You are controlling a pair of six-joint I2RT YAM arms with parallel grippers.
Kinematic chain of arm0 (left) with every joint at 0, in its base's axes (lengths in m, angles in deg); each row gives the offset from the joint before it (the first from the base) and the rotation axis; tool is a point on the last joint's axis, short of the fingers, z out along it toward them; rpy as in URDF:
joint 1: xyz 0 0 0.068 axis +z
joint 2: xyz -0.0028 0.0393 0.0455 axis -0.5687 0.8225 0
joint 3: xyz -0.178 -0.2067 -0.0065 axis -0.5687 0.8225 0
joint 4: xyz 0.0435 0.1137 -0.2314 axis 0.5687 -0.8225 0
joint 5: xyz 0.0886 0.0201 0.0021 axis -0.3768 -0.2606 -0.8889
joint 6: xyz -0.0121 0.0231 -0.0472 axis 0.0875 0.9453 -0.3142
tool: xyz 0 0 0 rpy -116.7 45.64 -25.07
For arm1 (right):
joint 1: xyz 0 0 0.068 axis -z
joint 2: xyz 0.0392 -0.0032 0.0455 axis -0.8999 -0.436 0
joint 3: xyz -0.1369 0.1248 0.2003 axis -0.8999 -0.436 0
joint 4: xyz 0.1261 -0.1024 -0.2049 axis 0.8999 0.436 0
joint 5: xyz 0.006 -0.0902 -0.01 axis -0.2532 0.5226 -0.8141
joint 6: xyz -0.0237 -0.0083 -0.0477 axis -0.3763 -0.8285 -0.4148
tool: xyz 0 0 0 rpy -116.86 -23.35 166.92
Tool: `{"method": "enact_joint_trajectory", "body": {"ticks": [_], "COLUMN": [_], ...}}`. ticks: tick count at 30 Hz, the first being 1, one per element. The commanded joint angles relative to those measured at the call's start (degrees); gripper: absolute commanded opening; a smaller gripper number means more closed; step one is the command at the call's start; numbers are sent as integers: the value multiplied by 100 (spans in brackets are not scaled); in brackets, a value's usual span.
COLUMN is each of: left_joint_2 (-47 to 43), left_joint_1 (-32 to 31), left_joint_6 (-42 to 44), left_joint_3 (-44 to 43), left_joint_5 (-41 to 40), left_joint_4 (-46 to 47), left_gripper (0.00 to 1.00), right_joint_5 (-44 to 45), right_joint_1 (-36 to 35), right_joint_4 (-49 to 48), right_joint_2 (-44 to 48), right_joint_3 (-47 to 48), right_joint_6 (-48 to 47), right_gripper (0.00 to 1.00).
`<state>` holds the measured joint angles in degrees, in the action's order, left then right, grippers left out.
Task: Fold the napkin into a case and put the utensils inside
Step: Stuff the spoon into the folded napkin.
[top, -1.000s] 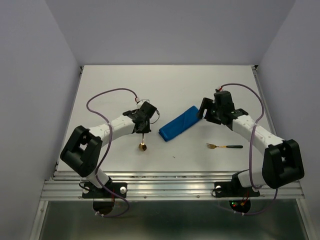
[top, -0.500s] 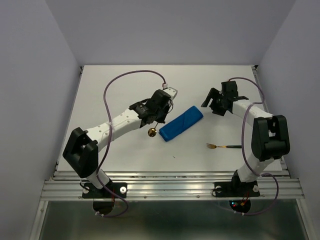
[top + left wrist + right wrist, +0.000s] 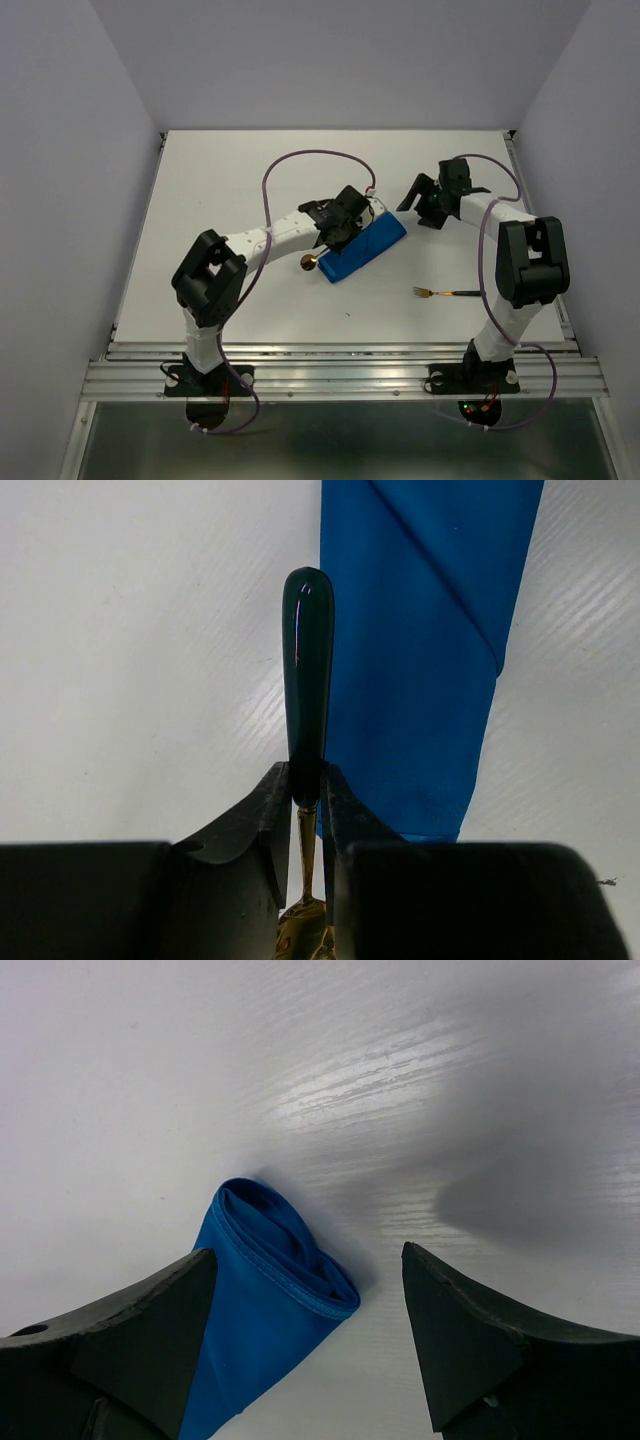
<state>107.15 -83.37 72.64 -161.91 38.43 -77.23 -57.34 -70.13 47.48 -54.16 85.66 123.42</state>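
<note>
The blue napkin, folded into a narrow case (image 3: 362, 248), lies slantwise mid-table. My left gripper (image 3: 345, 222) hangs over its near-left part, shut on the spoon: the dark green handle (image 3: 306, 670) sticks out ahead along the cloth's (image 3: 420, 650) left edge, the gold bowl (image 3: 308, 263) trails behind. My right gripper (image 3: 418, 193) stands open just beyond the case's far end, whose open mouth (image 3: 285, 1245) lies between the fingers (image 3: 470, 1330). The fork (image 3: 448, 293) rests alone on the table to the right, gold head pointing left.
White tabletop (image 3: 240, 170) inside pale walls. Purple cables loop above both arms. A metal rail (image 3: 340, 375) runs along the near edge by the arm bases.
The left arm carried the spoon rightward, from left of the case to over its near end. The right gripper came down toward the case's far end and turned.
</note>
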Motion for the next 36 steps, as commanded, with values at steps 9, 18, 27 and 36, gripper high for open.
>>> {"method": "enact_joint_trajectory", "body": {"ticks": [9,18,27,36], "left_joint_2": [720,774,747,852], "left_joint_1": [-7,-7,10,72], "left_joint_6": [708,681,725,673], "left_joint_3": [-1296,-1218,-1032,-1155], "left_joint_5": [792,1029,1135,1091], "left_joint_4": [-787,-840,-769,-866], "left_gripper": [0,0,0,0], "right_joint_5": [-192,-578,-632,-903], "right_joint_1": [114,114,176,229], "right_joint_4": [-233,-803,-804,-944], "right_joint_2": [-301,-443,-408,-548], "right_joint_3": [594,455,384,489], "right_joint_6": [278,797,780,867], "right_gripper": [80,80,80,80]}}
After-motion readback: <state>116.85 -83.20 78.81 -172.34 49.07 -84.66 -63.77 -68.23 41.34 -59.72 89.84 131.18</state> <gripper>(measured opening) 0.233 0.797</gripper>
